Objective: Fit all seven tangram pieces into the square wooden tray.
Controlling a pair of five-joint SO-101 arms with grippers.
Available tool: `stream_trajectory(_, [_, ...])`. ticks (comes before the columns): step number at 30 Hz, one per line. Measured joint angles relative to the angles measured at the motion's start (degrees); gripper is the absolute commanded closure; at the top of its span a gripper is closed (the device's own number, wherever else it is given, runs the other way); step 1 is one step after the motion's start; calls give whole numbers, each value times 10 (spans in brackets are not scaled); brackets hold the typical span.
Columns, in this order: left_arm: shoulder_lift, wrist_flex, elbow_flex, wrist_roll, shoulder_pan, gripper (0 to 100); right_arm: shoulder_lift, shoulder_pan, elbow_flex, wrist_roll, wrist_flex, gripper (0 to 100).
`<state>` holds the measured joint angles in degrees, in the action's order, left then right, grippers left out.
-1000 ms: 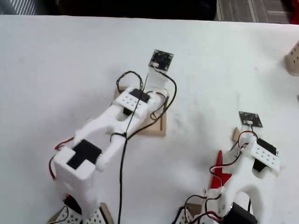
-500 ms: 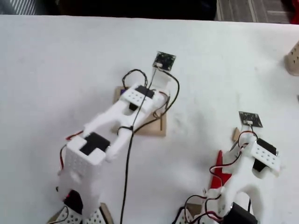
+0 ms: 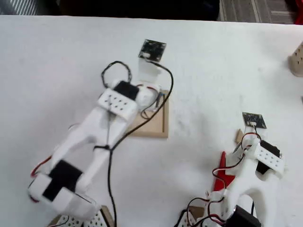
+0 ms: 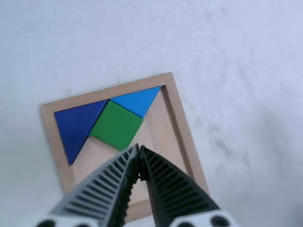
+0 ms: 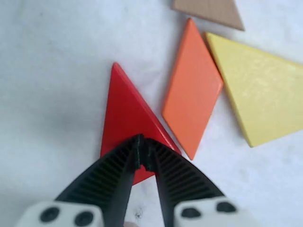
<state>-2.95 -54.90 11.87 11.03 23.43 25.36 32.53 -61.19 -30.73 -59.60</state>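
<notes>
A: Where was the right gripper (image 5: 142, 147)?
B: Jaws pressed tip to tip, gripping nothing, over the red triangle (image 5: 122, 118). The orange parallelogram (image 5: 191, 90) and yellow triangle (image 5: 260, 90) lay just beyond.
A: And the left gripper (image 4: 138, 156)?
B: Closed too, empty — above the tray (image 4: 179, 111), which held a dark blue triangle (image 4: 75, 127), green square (image 4: 116, 125) and light blue triangle (image 4: 137, 100).

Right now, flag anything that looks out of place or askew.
Nothing stands out. The dark blue triangle, green square and light blue triangle lie flat in the tray; the red triangle, orange parallelogram, yellow triangle and tan piece lie flat on the table, unplaced.
</notes>
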Motion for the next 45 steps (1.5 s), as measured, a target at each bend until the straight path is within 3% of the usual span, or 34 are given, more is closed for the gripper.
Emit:
stream_trajectory(7, [162, 37, 198, 1, -94, 976, 0, 0, 0, 0, 0, 978])
stream_trajectory(15, [244, 268, 490, 0, -206, 976, 0, 0, 0, 0, 1, 977])
stream_trajectory(19, [255, 289, 503, 1, -242, 976, 0, 0, 0, 0, 1, 967])
stream_trajectory(23, [255, 294, 503, -38, -251, 976, -6, -26, 12, 0, -6, 885])
stream_trajectory(29, [227, 294, 501, -73, -249, 976, -11, -58, 159, 43, -83, 758])
stream_trajectory(34, [174, 256, 450, -74, -248, 976, -11, -69, 282, 92, -145, 755])
stream_trajectory(39, [154, 217, 415, -76, -248, 971, -11, -79, 299, 93, -136, 755])
stream_trajectory(45, [154, 215, 411, -78, -248, 771, -97, -68, 302, 38, -77, 755])
